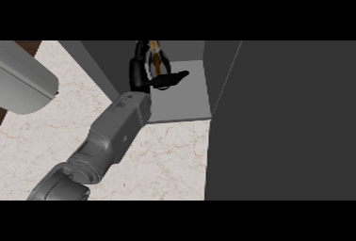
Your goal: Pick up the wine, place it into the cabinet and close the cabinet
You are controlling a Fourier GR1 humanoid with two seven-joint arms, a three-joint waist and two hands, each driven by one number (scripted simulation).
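At the far left a pale grey rounded shape (24, 82) lies over the top corner of the table (42, 141); what it is cannot be told. The table's marbled top is bare from there across to the arm, with open room on its left side and along the lower edge.

The left forearm (111, 134) rises on a slant from the lower left and crosses the front edge of the cabinet (188, 101). The left hand (142, 77) is inside the opening, close to the cabinet's dark left wall, its fingers curled round the wine (156, 51) and its thumb sticking out to the right. Only the brownish upper part of the wine shows above the hand; whether its base touches the shelf cannot be seen.

To the right of the hand the pale grey cabinet floor is bare up to its front edge. Past that, the dark door (292, 122) fills the right side, standing open.
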